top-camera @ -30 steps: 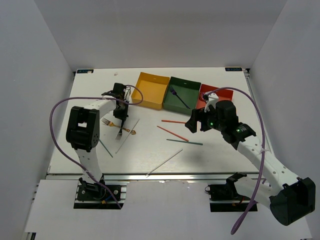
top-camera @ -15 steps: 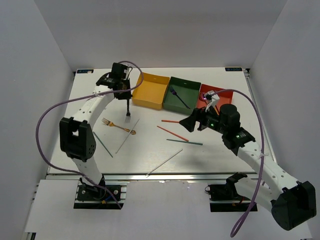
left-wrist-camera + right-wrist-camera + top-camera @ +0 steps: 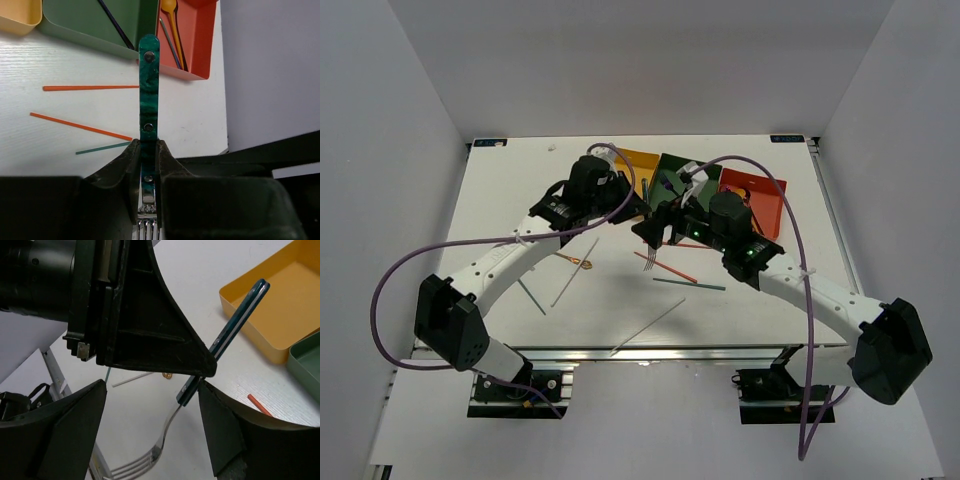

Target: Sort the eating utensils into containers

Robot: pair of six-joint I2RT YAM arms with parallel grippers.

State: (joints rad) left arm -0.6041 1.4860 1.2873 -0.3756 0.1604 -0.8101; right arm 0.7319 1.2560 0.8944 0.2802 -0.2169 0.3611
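Trays (image 3: pixel 197 50): three, green tray (image 3: pixel 85 27) in the middle. One green-handled fork (image 3: pixel 149 85) sits clamped in my left gripper (image 3: pixel 148 145), handle pointing at the green tray. Two red chopsticks (image 3: pixel 90 87) lie near it. Right gripper (image 3: pixel 152 385), jaws wide apart, crowds the fork.

White arm links (image 3: pixel 510 262), black joint housings (image 3: pixel 450 322), looping purple cables (image 3: pixel 382 300), small green lights (image 3: pixel 752 254), black wedge-shaped fingers (image 3: pixel 117 167)

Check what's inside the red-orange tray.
An orange spoon and a dark slim handle lie in the red-orange tray. From above, the right arm covers its left part.
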